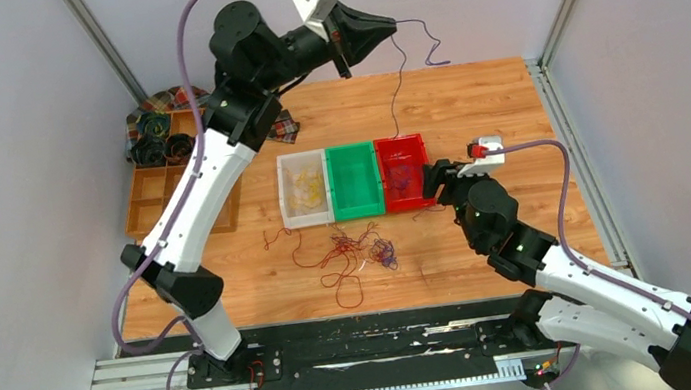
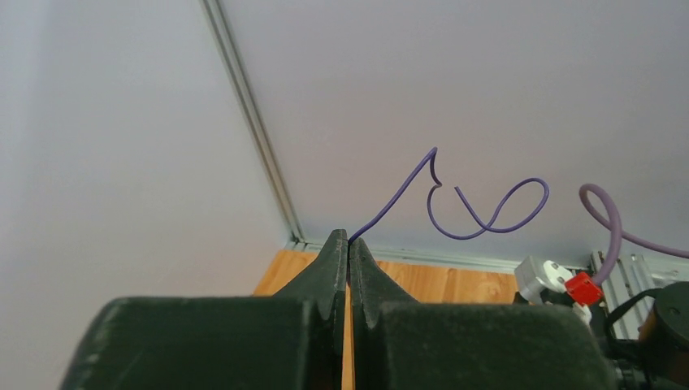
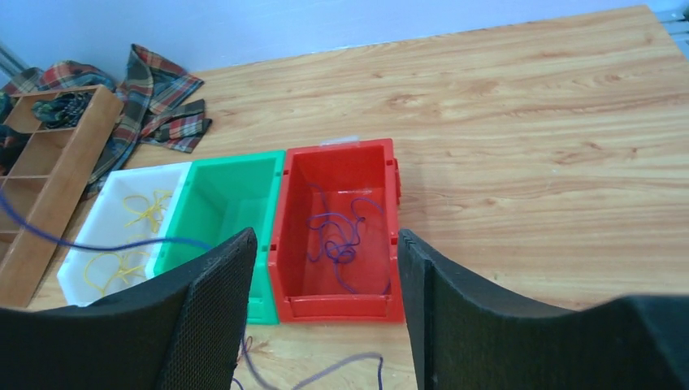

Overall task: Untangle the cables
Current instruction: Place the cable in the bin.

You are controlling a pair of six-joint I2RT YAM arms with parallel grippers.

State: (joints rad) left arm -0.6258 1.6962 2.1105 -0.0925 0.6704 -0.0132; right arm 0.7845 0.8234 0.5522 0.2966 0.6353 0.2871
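Observation:
My left gripper (image 1: 392, 25) is raised high over the table's far side and shut on a thin purple wire (image 1: 396, 87). The wire hangs from its tips down into the red bin (image 1: 400, 142), and its short end curls to the right. In the left wrist view the fingertips (image 2: 349, 237) pinch the wire (image 2: 479, 231). A clump of red-brown and purple cables (image 1: 354, 252) lies on the table in front of the bins. My right gripper (image 1: 433, 181) is open and empty beside the red bin (image 3: 341, 309), which holds purple wires (image 3: 337, 236).
A green bin (image 1: 354, 182) and a white bin (image 1: 300, 166) holding yellow wires (image 3: 138, 213) stand left of the red one. A wooden compartment tray (image 1: 152, 195), black coiled rolls (image 1: 153, 140) and a plaid cloth (image 1: 284, 127) lie at the far left.

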